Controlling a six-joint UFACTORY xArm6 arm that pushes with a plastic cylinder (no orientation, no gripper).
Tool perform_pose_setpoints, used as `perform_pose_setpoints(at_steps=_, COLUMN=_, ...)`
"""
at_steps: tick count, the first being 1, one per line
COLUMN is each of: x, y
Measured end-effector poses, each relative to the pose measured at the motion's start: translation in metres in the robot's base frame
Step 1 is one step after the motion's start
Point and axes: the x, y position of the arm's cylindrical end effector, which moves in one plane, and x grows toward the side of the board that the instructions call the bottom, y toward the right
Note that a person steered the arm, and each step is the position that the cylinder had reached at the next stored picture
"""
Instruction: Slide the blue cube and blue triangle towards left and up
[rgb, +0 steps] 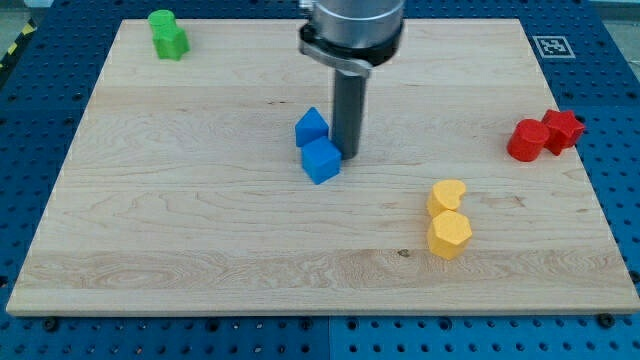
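Pushing the two blue blocks
The tip (349, 153) has no fingers. It touches the blue cube (321, 161) and blue triangle (311, 127) on their right. Next: push left and far.

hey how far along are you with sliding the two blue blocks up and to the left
Done: the blue cube and blue triangle sit together, touching, near mid-board. In hand: my tip rests against their right side, placed to push. Left: the slide toward the view's top left, where the green blocks sit.
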Motion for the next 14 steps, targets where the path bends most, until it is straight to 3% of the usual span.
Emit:
perform_pose_setpoints(at_steps=2, x=0.028, y=0.028)
perform_pose_setpoints(at_steps=4, x=0.052, y=-0.029)
perform_pose_setpoints(at_steps=5, x=0.027, y=-0.038)
perform_pose_setpoints(at_steps=7, x=0.046, y=0.004)
perform_pose_setpoints(at_steps=8, x=0.035, y=0.042)
perform_pose_setpoints(at_steps=9, x=-0.003, y=0.059)
perform_pose_setpoints(at_steps=10, x=-0.038, y=0.036)
perform_pose_setpoints(at_steps=11, x=-0.05, y=-0.005)
perform_pose_setpoints(at_steps=14, x=-0.047, y=-0.013)
